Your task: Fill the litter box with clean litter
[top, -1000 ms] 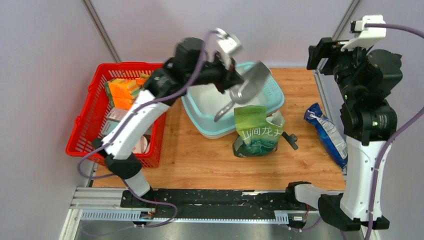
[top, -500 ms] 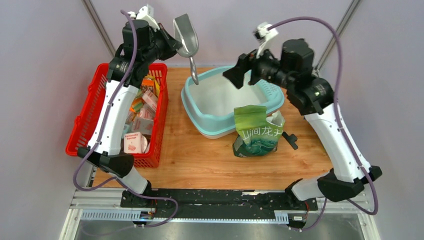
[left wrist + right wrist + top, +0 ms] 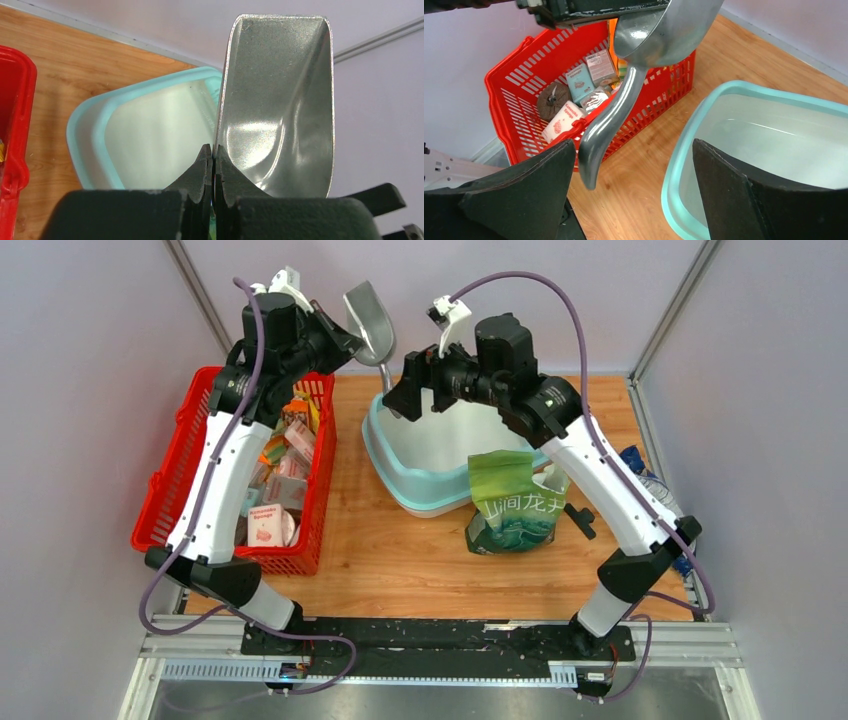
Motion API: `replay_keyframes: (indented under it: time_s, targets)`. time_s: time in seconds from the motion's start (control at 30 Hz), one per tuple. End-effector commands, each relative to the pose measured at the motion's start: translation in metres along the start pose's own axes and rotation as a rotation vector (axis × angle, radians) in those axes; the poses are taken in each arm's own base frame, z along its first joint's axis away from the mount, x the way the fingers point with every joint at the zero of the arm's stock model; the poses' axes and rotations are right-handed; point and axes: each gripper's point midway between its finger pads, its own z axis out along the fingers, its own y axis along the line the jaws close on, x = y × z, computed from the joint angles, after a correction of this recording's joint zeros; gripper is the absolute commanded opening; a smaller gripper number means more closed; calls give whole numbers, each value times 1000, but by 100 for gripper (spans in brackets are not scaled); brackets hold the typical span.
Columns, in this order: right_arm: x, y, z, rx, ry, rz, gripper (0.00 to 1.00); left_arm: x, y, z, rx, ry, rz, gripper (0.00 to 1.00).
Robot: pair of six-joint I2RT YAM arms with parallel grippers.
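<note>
The litter box [image 3: 378,455] sits toward the far side of the wooden table [image 3: 400,550], teal rim all round, whitish inside, its long side slanting across the boards. A green bag [image 3: 510,500] stands against its near edge, top open and crumpled, and to its right lies a small black thing [image 3: 580,518]. Left of the box, with a strip of bare wood between, is a red basket [image 3: 165,495] full of small packets and boxes. Up above the gap between basket and box hangs the metal scoop [image 3: 370,325], and here's the grip: the left gripper [image 3: 213,159] has its jaws pressed together on the thin side wall of the scoop's bowl, bowl tipped upward, handle dangling down over the far left corner of the box. The bowl looks bare and shiny in the left wrist view. The right gripper [image 3: 633,145] hovers by that same corner, jaws spread wide, holding nothing. From its wrist camera the scoop's handle hangs down between the two fingers [image 3: 524,195], closer to the one on the basket side, and whether it touches that finger I cannot tell. A blue packet [image 3: 640,462] peeks out behind the right arm at the table's right edge.
</note>
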Motion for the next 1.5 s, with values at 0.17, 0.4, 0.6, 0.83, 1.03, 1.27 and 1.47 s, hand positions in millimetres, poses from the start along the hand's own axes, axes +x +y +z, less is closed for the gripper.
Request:
replay_keyframes:
  time_s: [0.17, 0.4, 0.6, 0.83, 1.03, 1.27, 1.47]
  targets:
    - [-22, 39, 25, -132, -70, 31, 77, -13, -20, -29, 78, -57, -22, 0]
    - [-18, 42, 17, -159, -55, -55, 5, -4, -24, -29, 133, -27, 42, 7]
    - [15, 8, -23, -107, 46, -166, 0, 21, -19, -55, 308, -36, 462, 49]
    - [58, -5, -75, -84, 188, -419, 0, 33, -11, -125, 457, -273, 1370, 61]
    - [69, -7, -85, -76, 232, -417, 0, 54, -24, -130, 553, -320, 1920, 64]
    - [73, -12, -81, -61, 252, -413, 0, 73, -56, -112, 593, -470, 2205, 65]
    - [73, -10, -78, -72, 253, -420, 0, 79, -72, -84, 571, -482, 2299, 65]
